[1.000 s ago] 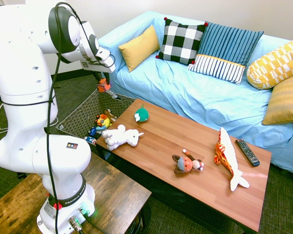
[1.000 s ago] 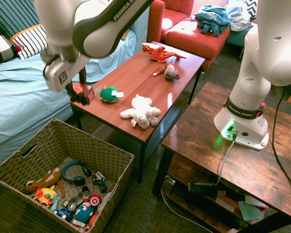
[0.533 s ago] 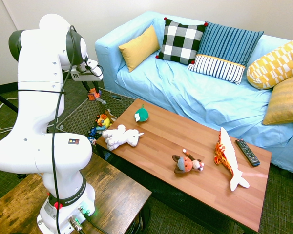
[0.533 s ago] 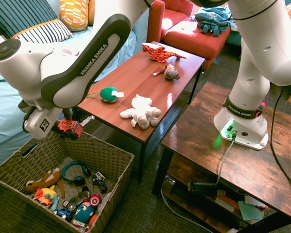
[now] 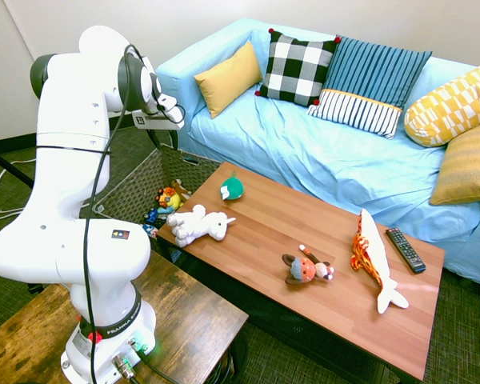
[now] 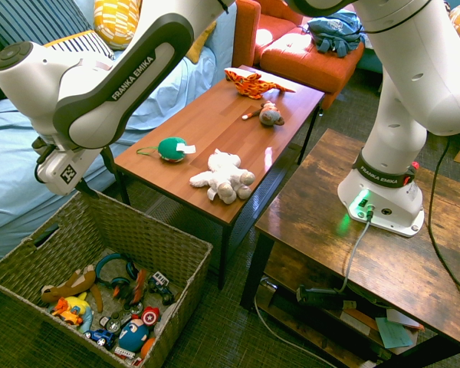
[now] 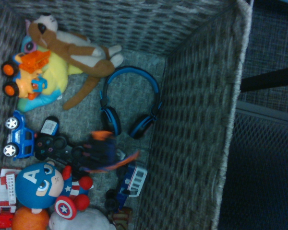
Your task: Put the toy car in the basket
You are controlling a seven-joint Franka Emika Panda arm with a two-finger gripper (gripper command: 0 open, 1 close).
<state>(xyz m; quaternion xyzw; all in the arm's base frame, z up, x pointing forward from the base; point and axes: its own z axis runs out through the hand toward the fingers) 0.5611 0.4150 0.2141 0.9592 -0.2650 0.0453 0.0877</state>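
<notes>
The toy car (image 6: 136,285) shows as a blurred orange-red shape down inside the basket (image 6: 142,224), among the toys by the blue headphones (image 6: 111,268). The wrist view has it as a smeared orange and dark blur (image 7: 103,152) over the basket floor, beside the woven wall (image 7: 192,120). My gripper (image 6: 109,162) hangs above the basket's far corner next to the coffee table, open and holding nothing. In the first exterior view the gripper (image 5: 162,138) sits over the basket (image 5: 132,190); the car is hidden there.
The basket also holds a brown plush animal (image 6: 67,284), a round shield-head toy (image 6: 133,335) and small cars. On the coffee table (image 6: 215,115) lie a green plush (image 6: 170,149), a white plush (image 6: 222,176) and a brown plush (image 6: 271,114). A blue sofa (image 5: 320,152) stands behind.
The gripper carried the car from the table's edge to above the basket, then let it go. The car has dropped in among the toys, and the gripper has come down.
</notes>
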